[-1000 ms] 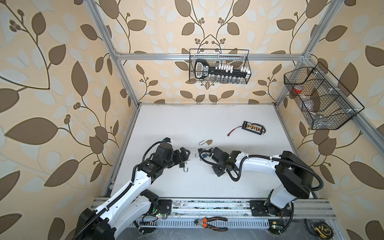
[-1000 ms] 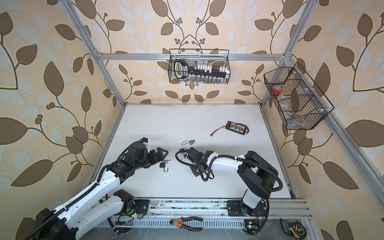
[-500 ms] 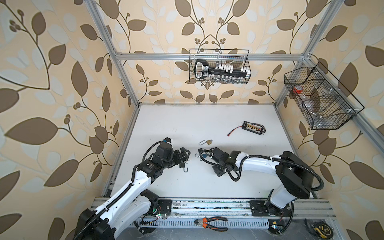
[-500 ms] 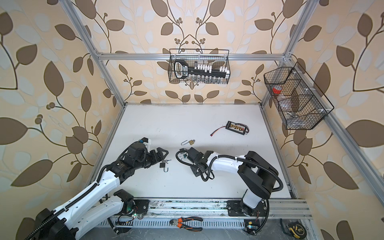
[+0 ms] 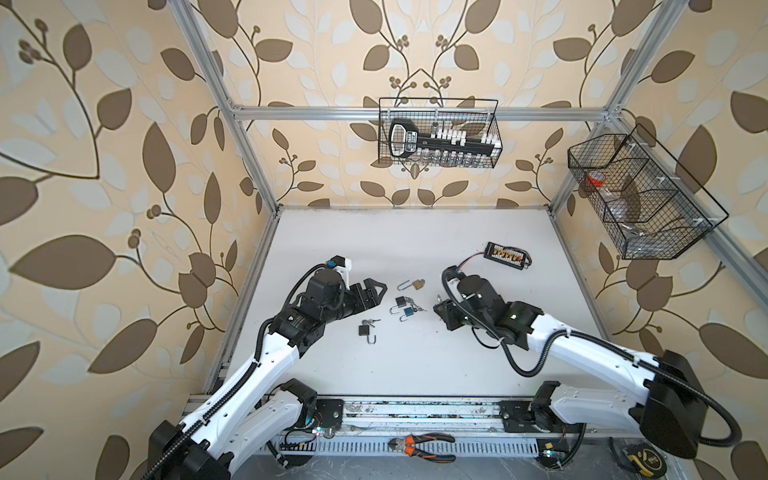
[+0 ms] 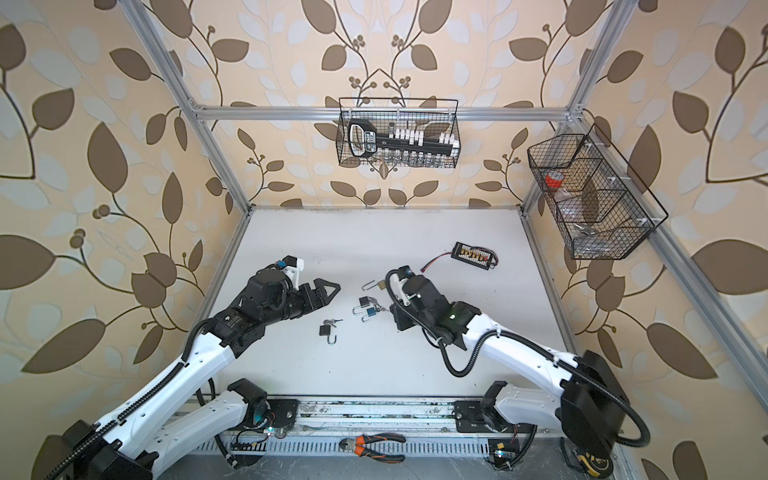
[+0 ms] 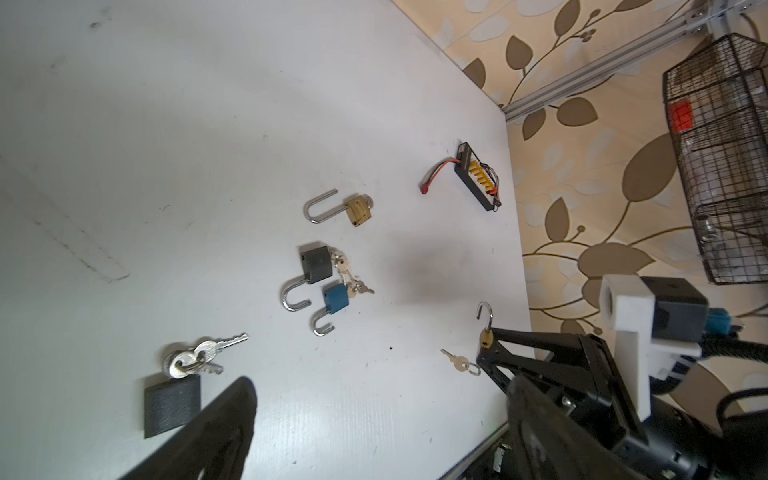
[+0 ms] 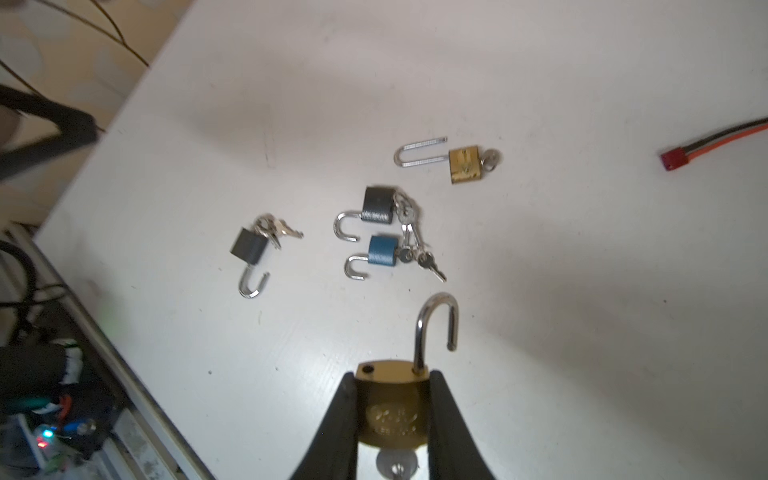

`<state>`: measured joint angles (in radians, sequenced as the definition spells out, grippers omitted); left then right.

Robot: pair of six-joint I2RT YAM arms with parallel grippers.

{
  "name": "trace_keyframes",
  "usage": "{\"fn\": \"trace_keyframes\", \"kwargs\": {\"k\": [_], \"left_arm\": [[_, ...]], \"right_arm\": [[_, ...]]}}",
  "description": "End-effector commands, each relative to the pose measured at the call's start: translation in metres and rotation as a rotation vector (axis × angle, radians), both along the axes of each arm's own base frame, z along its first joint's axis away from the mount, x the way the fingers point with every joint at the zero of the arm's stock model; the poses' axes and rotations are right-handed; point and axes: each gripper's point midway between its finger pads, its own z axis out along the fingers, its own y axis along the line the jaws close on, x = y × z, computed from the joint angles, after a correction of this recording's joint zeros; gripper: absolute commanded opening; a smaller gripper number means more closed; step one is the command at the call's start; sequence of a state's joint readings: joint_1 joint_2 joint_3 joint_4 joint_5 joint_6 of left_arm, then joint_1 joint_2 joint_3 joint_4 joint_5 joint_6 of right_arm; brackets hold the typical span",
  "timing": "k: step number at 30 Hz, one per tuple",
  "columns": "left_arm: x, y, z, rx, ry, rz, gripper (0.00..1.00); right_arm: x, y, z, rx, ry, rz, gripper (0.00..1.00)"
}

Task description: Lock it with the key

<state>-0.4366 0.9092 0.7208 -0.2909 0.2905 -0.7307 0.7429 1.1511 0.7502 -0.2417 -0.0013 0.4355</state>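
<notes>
In the right wrist view, the brass padlock (image 8: 390, 415) is seen clamped by its body in the right gripper (image 8: 392, 378), whose jaws have drawn in on it within the last second. Against the earlier top views, both arms have risen. The shackle (image 8: 436, 324) is swung open and a key (image 8: 397, 463) is seated underneath, so closing and turning are judged still owed. The right arm is raised over the table (image 5: 415, 374). The left gripper (image 5: 374, 295) is held wide open and empty near a black padlock (image 5: 365, 330).
</notes>
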Motion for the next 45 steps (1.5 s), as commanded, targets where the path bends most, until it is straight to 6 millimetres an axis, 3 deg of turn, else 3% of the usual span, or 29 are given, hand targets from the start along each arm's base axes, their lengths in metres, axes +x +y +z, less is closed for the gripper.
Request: {"fn": "trace_keyframes", "kwargs": {"k": [1, 4, 9, 15, 24, 31, 45], "left_arm": [[0.009, -0.021, 0.040, -0.081, -0.105, -0.108, 0.92], [0.009, -0.040, 0.064, -0.142, -0.170, -0.221, 0.92], [0.001, -0.064, 0.088, -0.198, -0.258, -0.357, 0.86], [-0.021, -0.090, 0.106, -0.268, -0.316, -0.502, 0.78], [-0.047, -0.113, 0.111, -0.326, -0.347, -0.660, 0.70], [-0.061, -0.126, 0.110, -0.345, -0.338, -0.759, 0.62], [-0.062, -0.123, 0.110, -0.327, -0.355, -0.732, 0.37]], "right_arm": [[-0.005, 0.015, 0.032, 0.216, -0.065, 0.091, 0.00], [-0.002, 0.006, 0.044, 0.281, -0.072, 0.116, 0.00], [-0.029, 0.024, 0.075, 0.384, -0.087, 0.368, 0.00], [-0.054, 0.039, 0.100, 0.459, -0.119, 0.576, 0.00], [-0.064, 0.055, 0.123, 0.543, -0.107, 0.697, 0.00], [-0.069, 0.067, 0.126, 0.558, -0.100, 0.731, 0.00], [-0.047, 0.048, 0.112, 0.495, -0.132, 0.575, 0.00]]}}
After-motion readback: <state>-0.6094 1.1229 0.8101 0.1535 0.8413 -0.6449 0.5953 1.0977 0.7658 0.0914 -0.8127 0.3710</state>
